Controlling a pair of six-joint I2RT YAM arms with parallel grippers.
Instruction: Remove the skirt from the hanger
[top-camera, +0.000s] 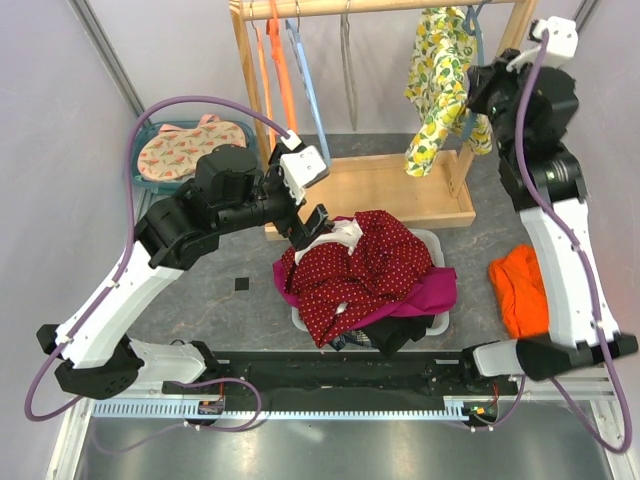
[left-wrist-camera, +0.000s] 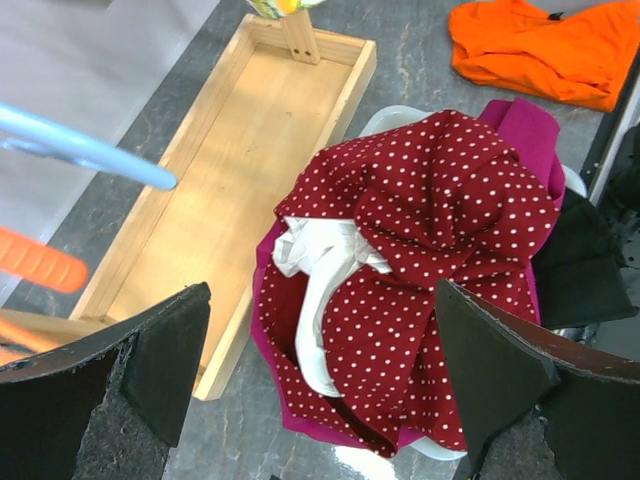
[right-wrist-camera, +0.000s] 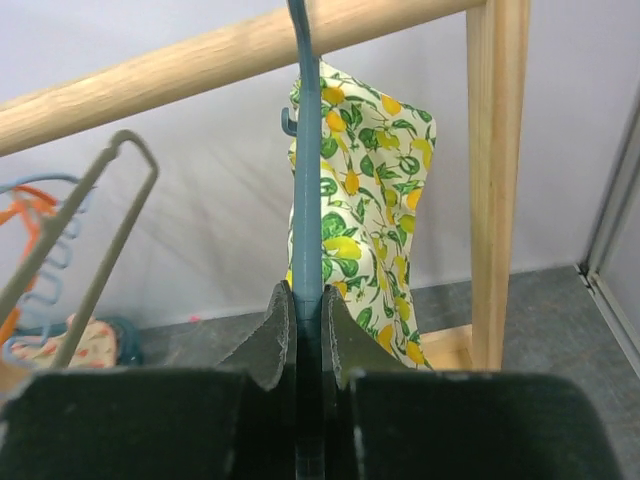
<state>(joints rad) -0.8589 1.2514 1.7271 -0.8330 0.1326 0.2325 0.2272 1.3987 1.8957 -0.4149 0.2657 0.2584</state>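
We are judging the skirt (top-camera: 440, 90) to be light, soft and limp, thin cloth that is likely to slump and slide rather than hold a shape. So we are favouring a hold on the waistband at the top, just under the hanger (right-wrist-camera: 306, 180), where the cloth is gathering. It is showing a white ground printed with yellow lemons and green leaves. It is hanging in loose folds from the wooden rail (top-camera: 380, 8), at about 1 o'clock over the counter (top-camera: 230, 320).

The right pincer (right-wrist-camera: 305, 305) is clamping the blue-grey hanger's stem between its closed fingers, with the skirt draping just behind. The left pincer (left-wrist-camera: 320, 300) is gaping wide and gripping nothing. It is hovering well apart, toward 8 o'clock of the skirt, above a heap of red dotted cloth (top-camera: 360, 265) in a white basket (top-camera: 433, 242). An orange garment (top-camera: 520, 290) is lying at 3 o'clock.
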